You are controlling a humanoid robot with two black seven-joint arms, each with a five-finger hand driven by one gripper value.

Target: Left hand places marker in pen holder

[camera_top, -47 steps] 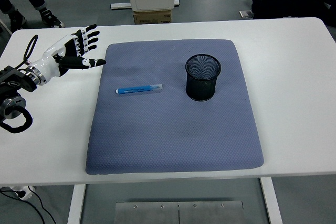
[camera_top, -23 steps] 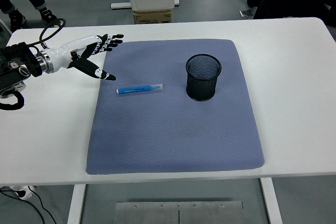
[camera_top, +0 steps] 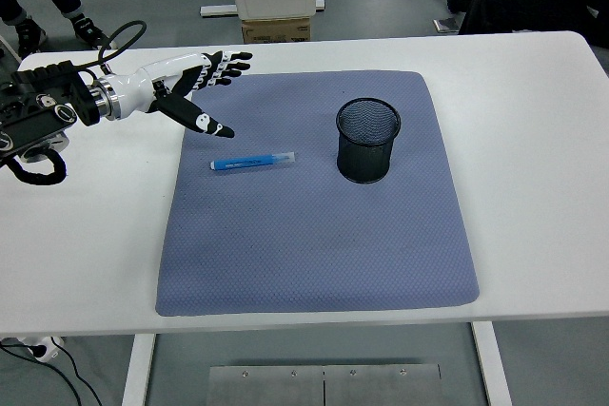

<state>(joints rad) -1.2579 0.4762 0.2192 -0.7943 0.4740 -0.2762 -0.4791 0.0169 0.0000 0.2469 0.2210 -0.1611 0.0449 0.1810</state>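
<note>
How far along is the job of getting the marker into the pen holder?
Nothing is finished yet. The marker lies flat on the blue mat, left of the empty-looking pen holder. The left hand hovers open just beyond the marker. Grasping, carrying and dropping remain.

No readable text, label, brand, number or sign anywhere, slim blue marker (camera_top: 252, 162) lying left of the round black mesh pen holder (camera_top: 367, 141) carries dark print along its barrel, too small to read
</note>
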